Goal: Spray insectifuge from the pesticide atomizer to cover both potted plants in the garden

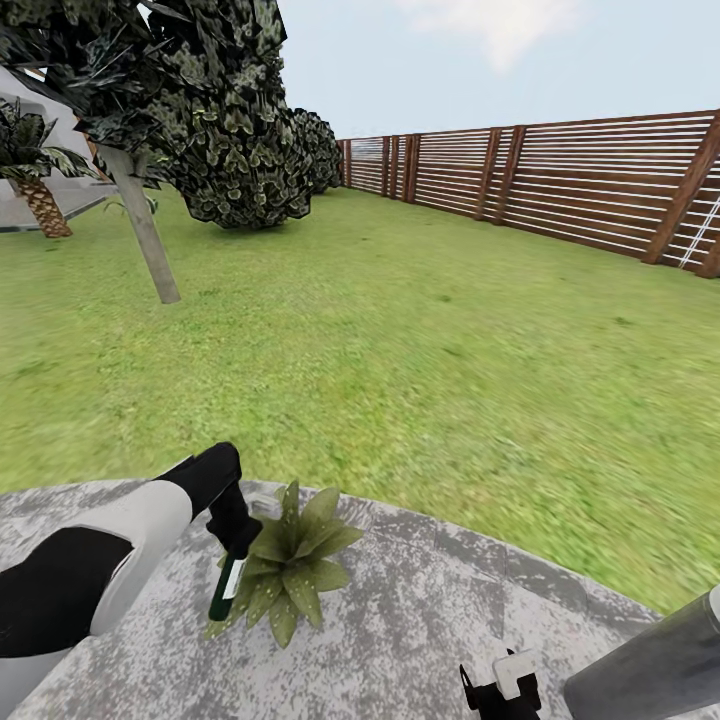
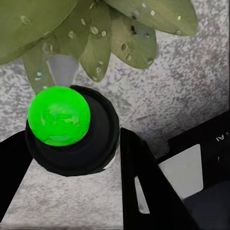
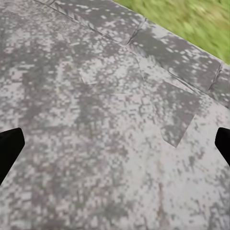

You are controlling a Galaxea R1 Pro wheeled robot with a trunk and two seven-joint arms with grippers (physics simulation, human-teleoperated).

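Gripping the pesticide atomizer (image 1: 227,590), the left gripper (image 1: 232,548) overhangs a potted plant (image 1: 292,565).

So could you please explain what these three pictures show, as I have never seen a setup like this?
This is a simulated two-armed robot in a garden. The large picture comes from a camera on its head, looking down over both arms; the other two come from cameras near each gripper. The left gripper holds a small spray bottle, upright, beside a potted plant on the grey patio. In the left wrist view the bottle sits between the dark fingers, with droplet-speckled leaves ahead. The right gripper is open and holds nothing; its camera looks at paving. Lawn and a wooden fence lie beyond.
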